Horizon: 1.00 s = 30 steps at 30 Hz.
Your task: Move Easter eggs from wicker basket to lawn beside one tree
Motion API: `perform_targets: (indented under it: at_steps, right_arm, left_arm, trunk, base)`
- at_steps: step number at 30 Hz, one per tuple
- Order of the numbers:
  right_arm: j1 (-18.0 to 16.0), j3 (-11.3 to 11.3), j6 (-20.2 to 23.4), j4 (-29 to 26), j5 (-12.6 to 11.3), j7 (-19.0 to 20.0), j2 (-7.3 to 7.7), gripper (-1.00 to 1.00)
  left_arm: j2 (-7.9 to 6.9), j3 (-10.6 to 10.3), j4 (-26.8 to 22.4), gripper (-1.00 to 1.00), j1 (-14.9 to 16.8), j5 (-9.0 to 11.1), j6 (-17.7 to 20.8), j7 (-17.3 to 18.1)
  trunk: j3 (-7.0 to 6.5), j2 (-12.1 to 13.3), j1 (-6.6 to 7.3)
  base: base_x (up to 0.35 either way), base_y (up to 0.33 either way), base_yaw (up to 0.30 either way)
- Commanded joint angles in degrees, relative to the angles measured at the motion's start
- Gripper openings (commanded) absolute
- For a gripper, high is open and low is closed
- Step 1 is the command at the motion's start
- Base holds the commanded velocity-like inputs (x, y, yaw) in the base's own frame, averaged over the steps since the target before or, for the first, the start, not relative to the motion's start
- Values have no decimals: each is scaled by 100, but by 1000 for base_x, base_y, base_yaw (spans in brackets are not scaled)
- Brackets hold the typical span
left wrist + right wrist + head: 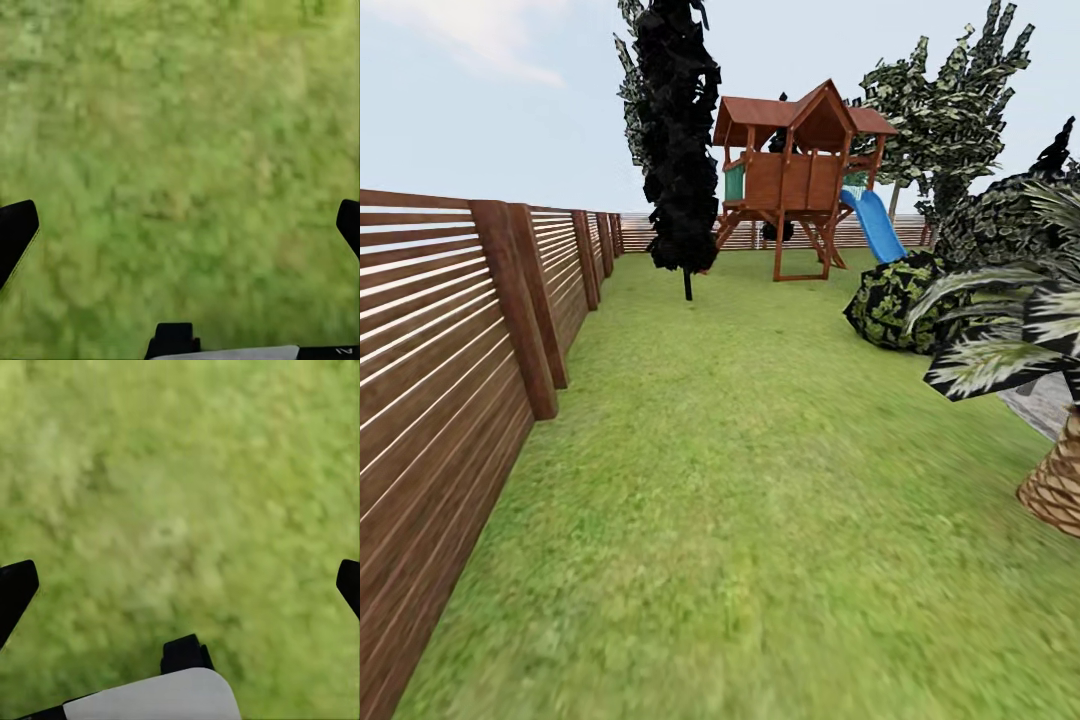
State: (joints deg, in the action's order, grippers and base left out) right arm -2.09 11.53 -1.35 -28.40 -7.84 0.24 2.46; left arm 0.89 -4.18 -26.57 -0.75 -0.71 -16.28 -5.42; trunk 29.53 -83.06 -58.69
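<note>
We drive over the lawn [760, 480], along a wooden fence [450, 340], toward a playhouse [800, 170]. The left gripper [180, 225] and right gripper [180, 585] hang spread, holding nothing. Basket and eggs are elsewhere; we judge the eggs light, smooth and fragile, best held gently around the middle.

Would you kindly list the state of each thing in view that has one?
Left tool: open, nothing held, over lawn.
Right tool: open, nothing held, over lawn.
Fence: upright along the left side.
Playhouse: standing at the far end, slide attached.
Palm: upright at the right edge.
</note>
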Motion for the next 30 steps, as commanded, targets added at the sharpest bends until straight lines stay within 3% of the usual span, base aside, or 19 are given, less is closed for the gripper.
perform_targets:
  at_steps: [1,30]
  right_arm:
    - [-2,-2,-14,1,-60,2,0,100]
    - [-2,-2,-14,1,-60,2,0,100]
  left_arm:
    - [-3,-39,-6,100,-1,-8,-6,-59]
    - [-1,-39,-6,100,-3,-8,-6,-60]
  trunk:
    - [4,-2,-4]
    - [4,-2,-4]
  base:
    - [336,72,0]
    - [336,7,0]
